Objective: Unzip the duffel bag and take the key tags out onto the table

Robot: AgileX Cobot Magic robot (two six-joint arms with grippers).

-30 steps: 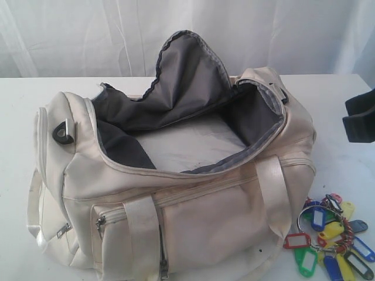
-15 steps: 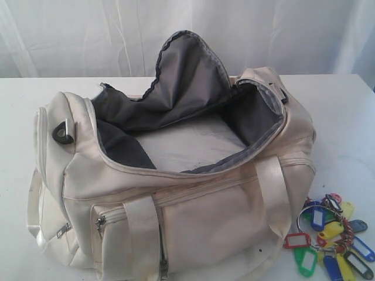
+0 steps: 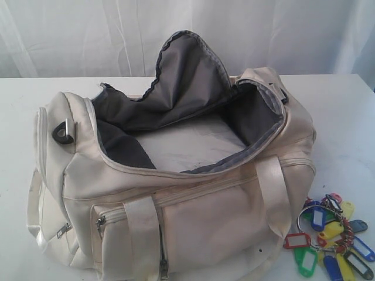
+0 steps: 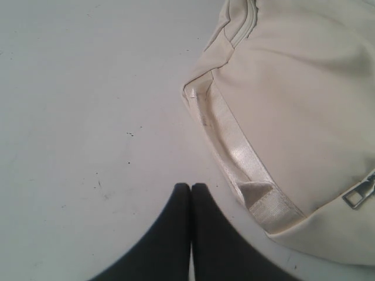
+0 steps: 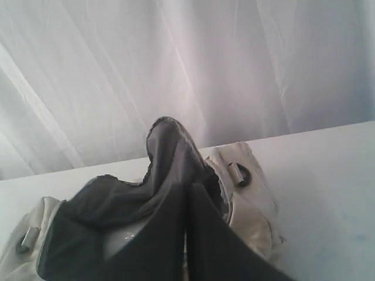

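The cream duffel bag (image 3: 193,205) lies on the white table (image 3: 340,105) with its top zipper open and the grey-lined flap (image 3: 187,76) standing up; the inside looks empty. The key tags (image 3: 331,237), a bunch in red, blue, yellow and green on a metal ring, rest on the table by the bag's right end. Neither gripper shows in the exterior view. My left gripper (image 4: 190,187) is shut with nothing in it, over bare table beside the bag's end and its webbing strap (image 4: 234,155). My right gripper (image 5: 187,188) is shut and empty, with the open bag (image 5: 246,193) beyond it.
A white curtain (image 3: 88,35) hangs behind the table. A black strap ring (image 3: 62,133) sits on the bag's left end. Small zipped pockets (image 3: 111,219) face the front. Bare table lies left and right of the bag.
The dark right gripper that stood at the right edge of the exterior view one second ago has left that view. The bag and key tags have not moved.
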